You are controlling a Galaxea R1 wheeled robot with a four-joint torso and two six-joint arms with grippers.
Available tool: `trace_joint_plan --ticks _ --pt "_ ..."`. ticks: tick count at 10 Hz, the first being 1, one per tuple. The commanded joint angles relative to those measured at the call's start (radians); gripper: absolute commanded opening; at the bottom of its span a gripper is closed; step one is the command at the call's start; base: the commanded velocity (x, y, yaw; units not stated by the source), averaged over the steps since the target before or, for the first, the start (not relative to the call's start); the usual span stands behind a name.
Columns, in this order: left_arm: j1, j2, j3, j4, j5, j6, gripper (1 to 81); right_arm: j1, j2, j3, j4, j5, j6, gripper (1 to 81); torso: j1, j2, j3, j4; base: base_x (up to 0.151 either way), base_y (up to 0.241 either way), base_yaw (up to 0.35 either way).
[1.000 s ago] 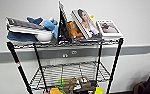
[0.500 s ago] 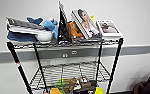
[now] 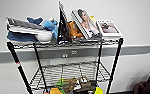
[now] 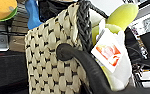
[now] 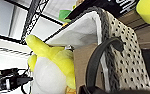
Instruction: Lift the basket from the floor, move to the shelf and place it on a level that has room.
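Two wrist cams w/ basket (image 4: pixel 51 62) close-up, shelf (image 3: pixel 66 72) ahead.

The shelf (image 3: pixel 66 50) is running off the lower edge of the head frame, so its feet and lowest part are being cut away. On the tier at the lower centre, a blurred heap of yellow, green and brown items (image 3: pixel 73 85) is sitting too smeared to identify.

In the left wrist frame, the basket (image 4: pixel 51 62) is overflowing the lower edge, and the printing on the white tag (image 4: pixel 107 51) is blurring into orange patches.

In the right wrist frame, the yellow and white soft toy (image 5: pixel 51 67) is being cropped at the bottom.
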Motion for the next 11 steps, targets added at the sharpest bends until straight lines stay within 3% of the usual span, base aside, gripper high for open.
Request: trace_joint_plan --ticks 1,8,11 --pt "-0.153 -0.085 0.204 0.007 0.010 0.021 1.0 0.165 -0.096 0.189 0.015 0.031 0.015 1.0 0.000 0.000 0.000 0.000 0.000 0.000 0.000" --pt "-0.295 -0.226 0.427 -0.005 0.012 0.007 1.0 0.286 -0.220 0.342 0.021 0.031 0.018 1.0 0.000 0.000 0.000 0.000 0.000 0.000 0.000" --pt "-0.370 -0.259 0.480 -0.006 0.015 -0.022 1.0 0.362 -0.243 0.379 0.064 0.021 0.016 1.0 0.000 0.000 0.000 0.000 0.000 0.000 0.000"
